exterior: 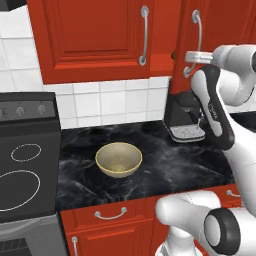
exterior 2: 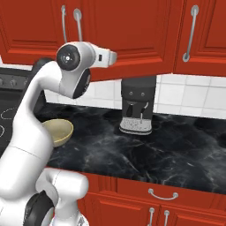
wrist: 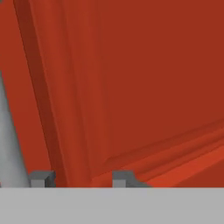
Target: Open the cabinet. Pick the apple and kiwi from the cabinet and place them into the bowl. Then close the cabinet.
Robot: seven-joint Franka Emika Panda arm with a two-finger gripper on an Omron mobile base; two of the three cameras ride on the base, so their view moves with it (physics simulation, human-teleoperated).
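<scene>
The gripper (wrist: 78,178) is close against the cabinet (exterior: 95,40) door, its fingers half apart; I cannot tell if they hold the handle (wrist: 8,144), which lies beside the left finger. If the handle is outside the jaws, pulling would slip off. The bowl (exterior: 118,159) waits on the counter (exterior: 165,165).
</scene>
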